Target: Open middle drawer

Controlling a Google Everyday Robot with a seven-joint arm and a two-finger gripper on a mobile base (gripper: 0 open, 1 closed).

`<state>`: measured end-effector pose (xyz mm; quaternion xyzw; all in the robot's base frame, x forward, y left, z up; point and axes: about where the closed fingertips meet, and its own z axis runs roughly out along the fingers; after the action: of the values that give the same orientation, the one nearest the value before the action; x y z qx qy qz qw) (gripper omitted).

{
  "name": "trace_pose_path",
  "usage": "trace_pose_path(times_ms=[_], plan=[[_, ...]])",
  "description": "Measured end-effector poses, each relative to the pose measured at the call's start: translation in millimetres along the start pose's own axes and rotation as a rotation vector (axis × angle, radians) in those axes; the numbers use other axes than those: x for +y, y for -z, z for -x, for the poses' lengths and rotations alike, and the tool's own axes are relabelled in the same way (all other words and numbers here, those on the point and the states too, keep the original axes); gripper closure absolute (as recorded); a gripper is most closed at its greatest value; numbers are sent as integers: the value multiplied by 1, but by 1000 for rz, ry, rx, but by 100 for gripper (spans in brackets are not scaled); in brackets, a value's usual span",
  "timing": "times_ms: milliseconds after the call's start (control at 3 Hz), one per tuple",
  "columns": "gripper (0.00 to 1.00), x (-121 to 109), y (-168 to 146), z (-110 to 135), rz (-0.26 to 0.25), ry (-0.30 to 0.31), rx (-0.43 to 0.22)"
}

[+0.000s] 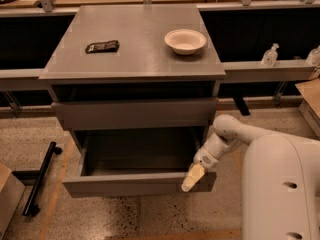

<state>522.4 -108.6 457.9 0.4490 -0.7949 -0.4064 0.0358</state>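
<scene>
Over speckled floor [150, 219], hand [192, 178] overlaps right end of middle drawer [125, 185]

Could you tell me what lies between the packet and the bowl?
Only bare cabinet top, as the camera view shows; the gripper sits at the middle drawer front.

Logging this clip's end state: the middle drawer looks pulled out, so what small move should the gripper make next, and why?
Probably keep pulling the middle drawer further out. The drawer stands well out of the cabinet, its box open to view, with the gripper at the right end of its front, and it is still sliding outward.
</scene>
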Motion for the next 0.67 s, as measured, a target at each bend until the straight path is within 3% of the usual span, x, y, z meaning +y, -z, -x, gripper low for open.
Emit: trace_pose_path(times_ms=[667], plan=[[0, 62, -4, -53, 87, -163, 17]])
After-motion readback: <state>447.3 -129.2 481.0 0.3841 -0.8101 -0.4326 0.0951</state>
